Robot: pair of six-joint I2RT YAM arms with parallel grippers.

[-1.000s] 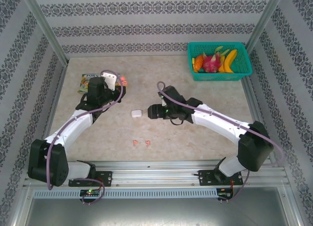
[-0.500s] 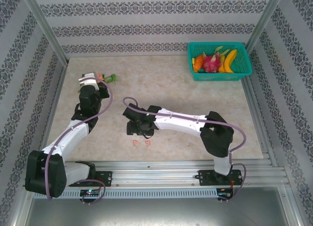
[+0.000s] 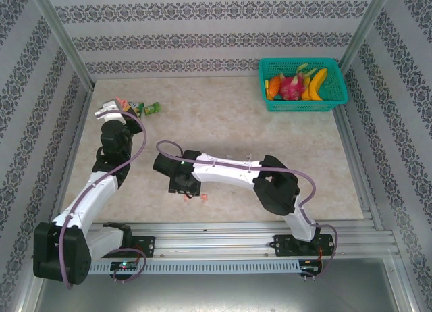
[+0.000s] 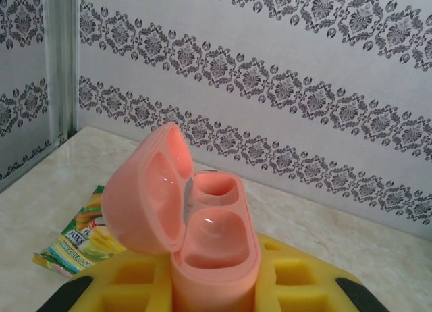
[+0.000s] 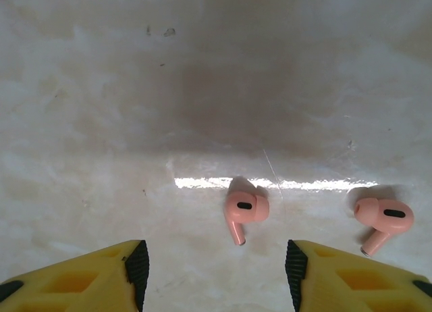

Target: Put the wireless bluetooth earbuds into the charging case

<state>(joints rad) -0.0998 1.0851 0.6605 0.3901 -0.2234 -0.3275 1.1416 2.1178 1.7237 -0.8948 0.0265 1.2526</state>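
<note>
Right claw [image 5: 214,261], spread, has swung over pink earbuds [image 5: 241,209]; left claw [image 4: 214,288] pinches open case [image 4: 217,241].

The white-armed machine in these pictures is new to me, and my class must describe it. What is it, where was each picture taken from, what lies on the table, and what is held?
Two white robot arms are bolted at a table's near edge. The top view looks down from above; the other two come from a camera on each wrist. The left gripper holds an open, empty pink charging case. The right gripper, jaws apart, hovers over one pink earbud; another pink earbud lies beside it. A green fruit basket and a snack packet sit farther back.
</note>
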